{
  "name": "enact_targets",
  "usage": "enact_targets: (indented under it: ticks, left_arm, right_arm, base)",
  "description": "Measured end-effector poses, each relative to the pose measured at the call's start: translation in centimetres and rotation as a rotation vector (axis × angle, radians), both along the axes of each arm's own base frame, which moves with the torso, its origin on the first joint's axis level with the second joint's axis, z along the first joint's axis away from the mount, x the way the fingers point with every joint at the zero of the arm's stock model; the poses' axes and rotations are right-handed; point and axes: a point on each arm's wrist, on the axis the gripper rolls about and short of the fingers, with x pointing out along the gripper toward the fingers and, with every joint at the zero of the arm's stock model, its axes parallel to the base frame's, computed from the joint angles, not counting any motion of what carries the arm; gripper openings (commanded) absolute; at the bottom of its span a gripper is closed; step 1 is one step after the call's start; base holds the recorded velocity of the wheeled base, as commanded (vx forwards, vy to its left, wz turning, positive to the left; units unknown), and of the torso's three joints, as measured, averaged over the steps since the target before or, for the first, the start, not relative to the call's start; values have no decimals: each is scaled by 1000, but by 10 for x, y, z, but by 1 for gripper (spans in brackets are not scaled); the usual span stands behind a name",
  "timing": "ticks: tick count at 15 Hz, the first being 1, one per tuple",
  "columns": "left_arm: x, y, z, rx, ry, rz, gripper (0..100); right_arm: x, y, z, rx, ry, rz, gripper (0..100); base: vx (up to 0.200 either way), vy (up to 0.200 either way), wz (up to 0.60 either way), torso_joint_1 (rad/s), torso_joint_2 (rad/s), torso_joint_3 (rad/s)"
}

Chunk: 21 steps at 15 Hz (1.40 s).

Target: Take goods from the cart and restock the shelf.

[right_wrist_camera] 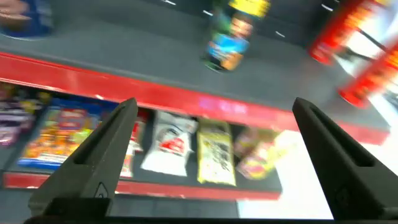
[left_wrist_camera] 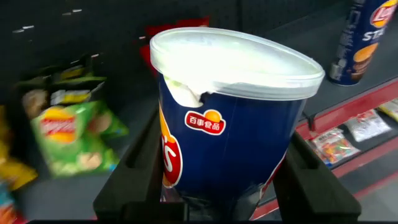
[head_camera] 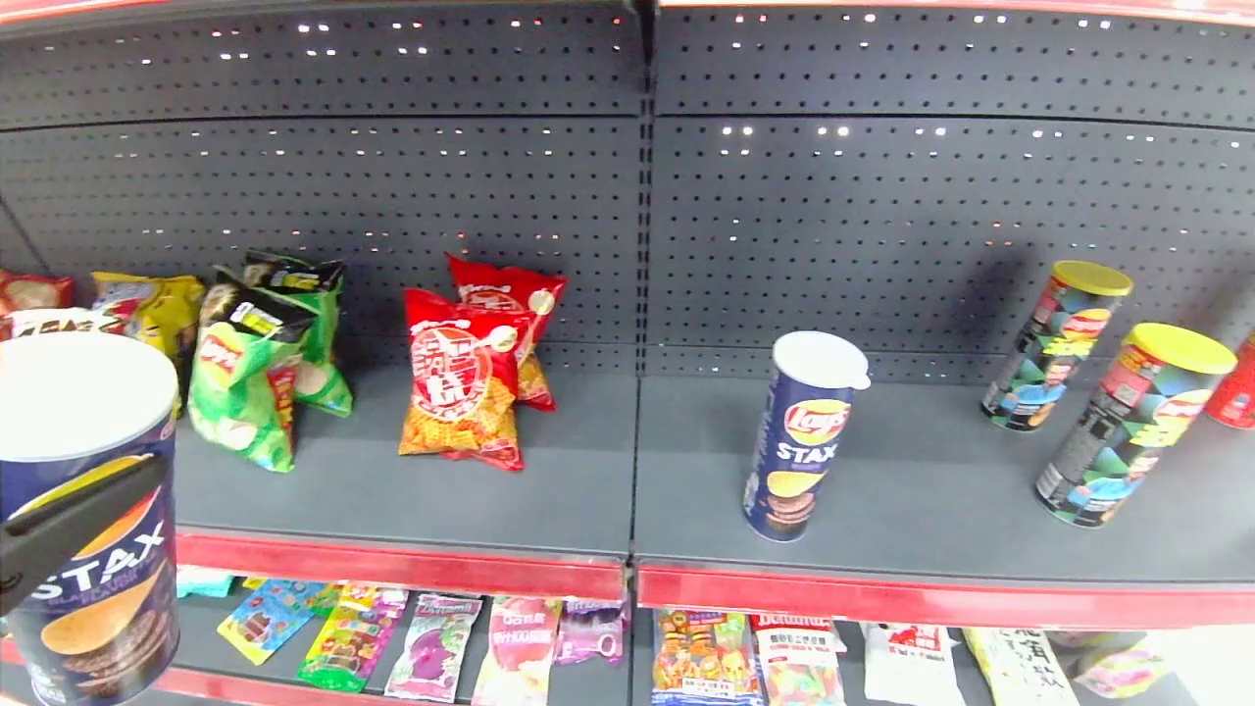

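My left gripper (left_wrist_camera: 227, 186) is shut on a blue chips can (left_wrist_camera: 236, 124) with a white lid, one black finger (left_wrist_camera: 140, 165) on each side. In the head view this held can (head_camera: 88, 520) hangs at the lower left, in front of the shelf's red front edge (head_camera: 402, 566), with one finger (head_camera: 74, 525) across its label. A second blue can (head_camera: 802, 436) stands upright on the grey shelf deck (head_camera: 549, 480) right of centre. My right gripper (right_wrist_camera: 214, 162) is open with nothing between its fingers, in front of the red shelf edge (right_wrist_camera: 186, 99).
Green (head_camera: 257, 363), red (head_camera: 471, 378) and yellow (head_camera: 157, 309) chip bags stand on the shelf's left half. Two yellow-lidded cans (head_camera: 1054, 343) (head_camera: 1132, 427) and a red can (head_camera: 1237, 392) stand at the right. Flat snack packs (head_camera: 431, 642) line the lower shelf.
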Motion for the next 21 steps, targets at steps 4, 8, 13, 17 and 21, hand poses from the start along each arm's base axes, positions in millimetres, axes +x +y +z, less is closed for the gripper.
enact_targets:
  ticks: [4,8,13,17,21]
  left_arm:
    - [1,0,-1,0,8,0,0]
    - [2,0,-2,0,15,-2,0]
    - [7,-1,-4,-1,34,-8,0]
    - [30,-6,4,-20,-2,-52,0]
    - [79,-21,8,-119,-78,-117,0]
  right_arm:
    - [0,0,0,0,1,0,100]
    - [0,0,0,1,5,0,100]
    - [0,-1,0,1,4,-41,100]
    - [0,-1,0,2,-2,-48,100]
    - [-1,-1,0,2,-13,-46,100]
  base:
    - [0,0,-600,8,4,5]
    - [0,0,-450,3,2,3]
    - [0,0,0,0,0,0]
    - [0,0,0,0,0,0]
    - [0,0,0,0,0,0]
